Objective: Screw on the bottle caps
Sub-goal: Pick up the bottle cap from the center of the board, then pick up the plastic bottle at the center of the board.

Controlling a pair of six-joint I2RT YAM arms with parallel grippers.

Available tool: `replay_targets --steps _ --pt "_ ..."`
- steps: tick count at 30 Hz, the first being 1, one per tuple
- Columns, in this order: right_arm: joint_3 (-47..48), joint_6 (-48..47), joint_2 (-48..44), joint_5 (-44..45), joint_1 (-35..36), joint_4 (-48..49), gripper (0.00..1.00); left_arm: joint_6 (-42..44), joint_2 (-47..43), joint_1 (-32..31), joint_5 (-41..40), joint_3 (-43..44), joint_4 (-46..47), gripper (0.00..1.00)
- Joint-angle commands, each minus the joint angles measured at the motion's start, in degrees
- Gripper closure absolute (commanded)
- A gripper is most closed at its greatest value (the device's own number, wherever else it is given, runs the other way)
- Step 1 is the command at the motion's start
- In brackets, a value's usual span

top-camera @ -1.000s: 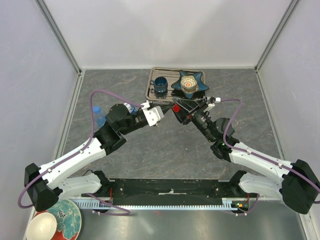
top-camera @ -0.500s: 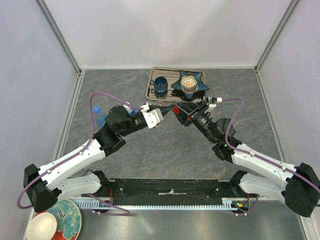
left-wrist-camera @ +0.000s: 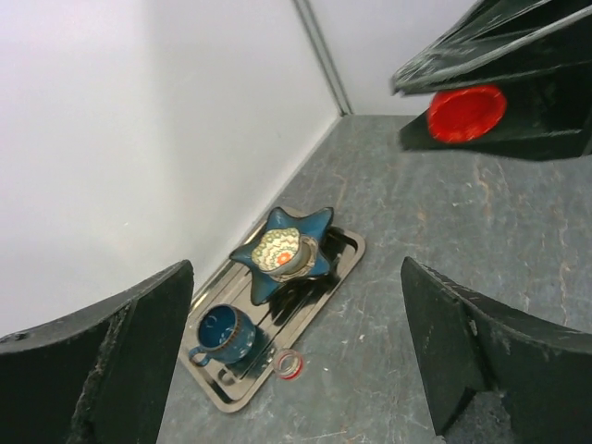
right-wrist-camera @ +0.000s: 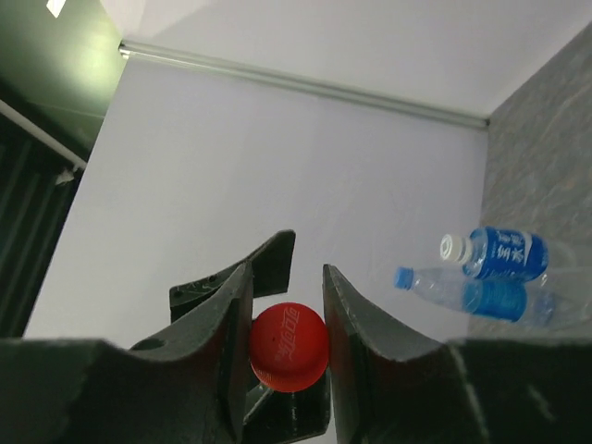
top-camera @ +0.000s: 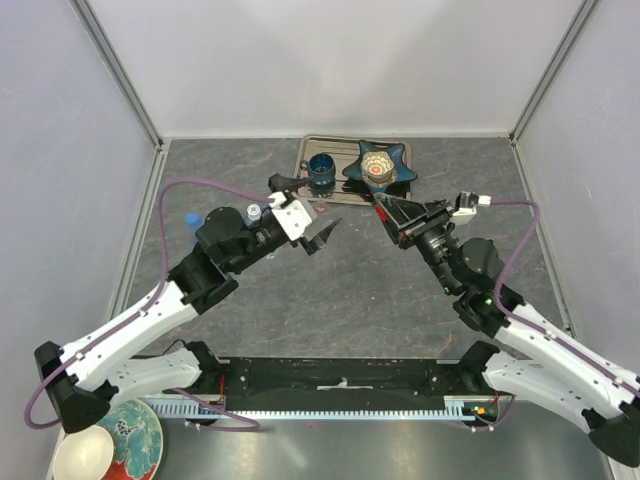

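My right gripper is shut on a red bottle cap, held up off the table in front of the tray. Left of it, my left gripper stands wide open with nothing between its fingers. A small clear round mouth with a red ring stands by the tray's front edge. Two bottles are at the far left: one blue-labelled with a white cap, one clear with a blue cap. The left arm partly hides them in the top view.
A metal tray at the back holds a dark blue cup and a blue star-shaped dish with a patterned bowl in it. White walls close the table on three sides.
The left gripper has opened and drawn back to the left. The right gripper has closed on the red cap and moved away to the right with it.
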Motion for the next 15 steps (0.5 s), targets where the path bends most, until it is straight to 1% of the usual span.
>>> replay_targets --steps 1,2,3,4,5,6,7,8,10,11,15 --pt "8.7 -12.7 -4.3 10.4 -0.2 -16.1 0.68 -8.8 -0.5 1.2 -8.3 4.8 -6.0 0.01" --pt "9.6 -16.6 -5.8 11.9 -0.2 -17.9 0.69 -11.3 1.2 2.1 -8.5 6.6 -10.8 0.01" --pt "11.1 -18.5 -6.9 14.4 -0.2 -20.2 0.69 -13.8 4.0 5.4 -5.7 11.7 -15.1 0.01" --pt "11.7 -20.4 -8.9 15.5 -0.2 -21.4 0.69 -20.1 9.1 7.8 -2.9 14.3 -19.1 0.01" --pt "12.3 -21.9 -9.8 16.7 -0.3 -22.3 0.69 -22.7 11.9 9.9 0.0 16.6 -26.4 0.01" --pt "13.4 -25.1 -10.7 18.4 -0.2 -24.5 0.69 -24.5 13.9 12.4 2.3 19.8 -28.6 0.01" --pt "13.9 -26.2 -12.2 19.3 -0.2 -25.2 0.69 -24.9 17.3 12.7 5.1 20.8 -30.5 0.01" --pt "14.2 -27.2 -12.9 19.8 -0.2 -26.0 0.68 -24.9 18.7 12.6 5.7 21.6 -32.4 0.01" --pt "14.9 -29.5 -14.3 20.7 -0.2 -27.2 0.68 -25.0 21.5 12.7 5.7 23.8 -33.6 0.01" --pt "15.0 -29.8 -14.7 20.8 -0.2 -27.4 0.68 -26.5 24.1 12.8 5.4 24.5 -33.8 0.01" --pt "16.0 -31.5 -15.1 20.9 -0.2 -28.2 0.68 -29.3 28.7 14.4 5.9 24.6 -29.4 0.01"
